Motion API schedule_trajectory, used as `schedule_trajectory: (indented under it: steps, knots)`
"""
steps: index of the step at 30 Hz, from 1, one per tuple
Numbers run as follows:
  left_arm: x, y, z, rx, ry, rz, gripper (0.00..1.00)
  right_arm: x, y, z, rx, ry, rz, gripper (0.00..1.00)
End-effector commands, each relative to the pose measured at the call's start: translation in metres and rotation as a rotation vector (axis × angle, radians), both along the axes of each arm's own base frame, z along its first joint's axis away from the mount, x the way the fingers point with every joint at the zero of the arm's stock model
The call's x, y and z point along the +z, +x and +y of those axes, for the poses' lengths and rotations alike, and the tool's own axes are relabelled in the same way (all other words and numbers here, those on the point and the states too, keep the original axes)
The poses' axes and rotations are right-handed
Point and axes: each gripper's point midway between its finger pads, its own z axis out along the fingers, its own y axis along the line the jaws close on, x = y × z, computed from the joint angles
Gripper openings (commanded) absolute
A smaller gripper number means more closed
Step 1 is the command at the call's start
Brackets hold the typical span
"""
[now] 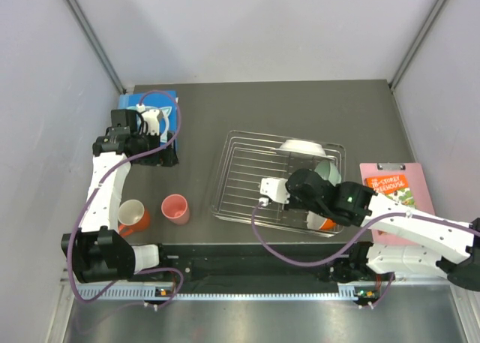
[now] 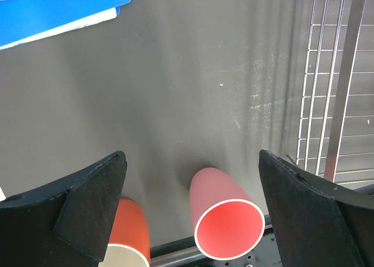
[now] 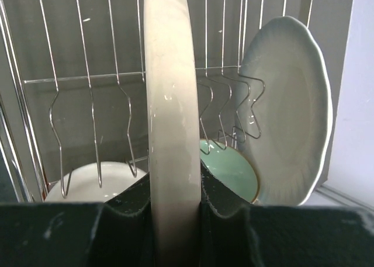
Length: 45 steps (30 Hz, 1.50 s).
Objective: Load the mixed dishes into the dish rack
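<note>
Currently right end effector (image 3: 175,198) clamps the cream plate (image 3: 169,97) by its rim, edge-on over the dish rack (image 1: 241,179); likely rigid, slick, breakable, so rim grip suits; left end effector (image 2: 191,162) gapes wide, empty.

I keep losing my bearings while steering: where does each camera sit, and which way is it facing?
Top external: above and behind the bases, looking down on the table; both arms show.
Left wrist: looking down at the pink cup and orange mug; the open left gripper frames them.
Right wrist: looking into the dish rack along the plate that the right gripper clamps edge-on.
Shared: pink cup in top and left wrist.
</note>
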Motion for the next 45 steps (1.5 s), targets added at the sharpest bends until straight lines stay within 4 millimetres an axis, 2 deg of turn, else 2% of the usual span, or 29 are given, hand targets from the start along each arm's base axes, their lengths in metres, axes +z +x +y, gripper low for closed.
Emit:
schedule_trajectory:
  steps: [1, 5, 10, 17, 23, 27, 31, 38, 42, 45]
  knots:
    - [0.012, 0.004, -0.002, -0.017, 0.003, -0.067, 0.99, 0.019, 0.021, 0.009, -0.068, 0.094, -0.065, 0.0]
    - [0.011, 0.003, -0.001, -0.021, 0.012, -0.065, 0.99, 0.008, 0.021, 0.011, -0.068, 0.074, -0.046, 0.0]
    - [0.016, 0.006, 0.001, -0.024, 0.024, -0.079, 0.99, 0.005, 0.025, 0.01, -0.07, 0.051, -0.063, 0.0]
    - [0.009, 0.004, 0.0, -0.025, 0.015, -0.057, 0.99, 0.046, 0.035, 0.021, -0.067, 0.11, -0.127, 0.0]
    - [0.005, 0.002, 0.001, -0.02, 0.017, -0.049, 0.99, 0.052, 0.039, 0.023, -0.044, 0.047, -0.134, 0.0]
    - [0.002, 0.001, 0.001, -0.021, 0.019, -0.034, 0.99, 0.049, 0.039, 0.018, -0.039, 0.015, -0.14, 0.0]
    - [0.0, 0.0, 0.001, -0.025, 0.021, -0.028, 0.99, 0.039, 0.041, 0.003, -0.063, -0.038, -0.147, 0.0]
    - [-0.001, 0.0, -0.002, -0.028, 0.003, -0.025, 0.99, 0.032, 0.036, -0.011, -0.099, -0.032, -0.124, 0.0]
    - [-0.001, 0.0, -0.003, -0.026, -0.002, -0.025, 0.99, 0.01, 0.034, -0.028, -0.137, -0.091, -0.103, 0.0]
    - [0.001, 0.0, -0.002, -0.027, 0.001, -0.025, 0.99, 0.001, 0.035, -0.036, -0.15, -0.125, -0.112, 0.0]
